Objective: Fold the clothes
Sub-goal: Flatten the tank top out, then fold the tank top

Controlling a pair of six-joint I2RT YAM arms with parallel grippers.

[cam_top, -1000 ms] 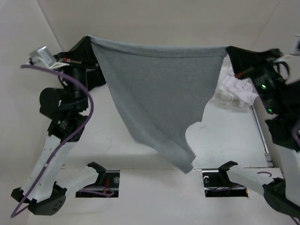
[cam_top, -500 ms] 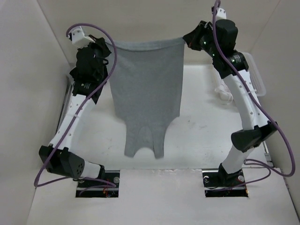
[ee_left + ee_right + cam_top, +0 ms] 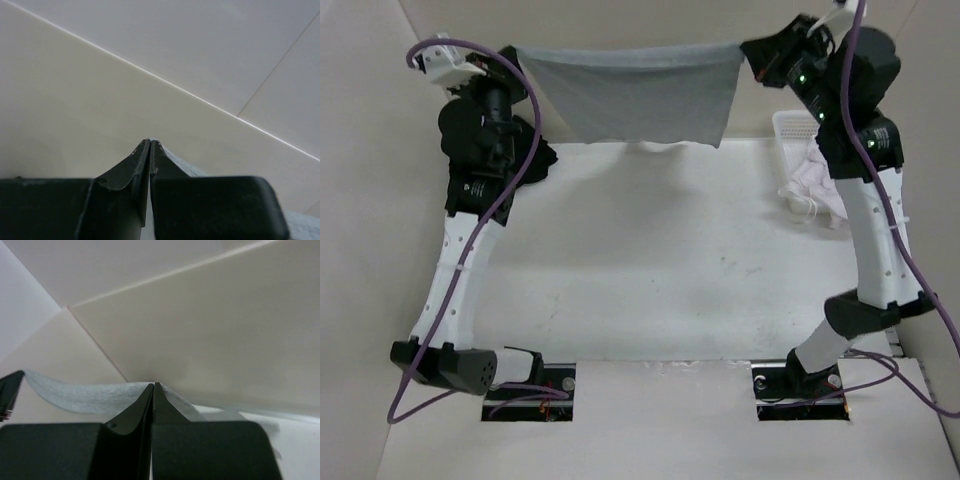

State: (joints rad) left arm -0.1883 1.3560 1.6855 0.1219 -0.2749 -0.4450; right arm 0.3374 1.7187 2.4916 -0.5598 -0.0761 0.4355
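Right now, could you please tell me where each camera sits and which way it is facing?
Top camera: fixed above and behind the bases, looking down at the table; the left arm and right arm show, stretching a grey T-shirt between them.
Left wrist: on the left arm, looking along its shut left fingers at a pale wall; shirt pinched at the tips.
Right wrist: on the right arm, looking along its shut right fingers at a wall corner; shirt runs off leftward.
Shared: both wrist views show that T-shirt clamped.
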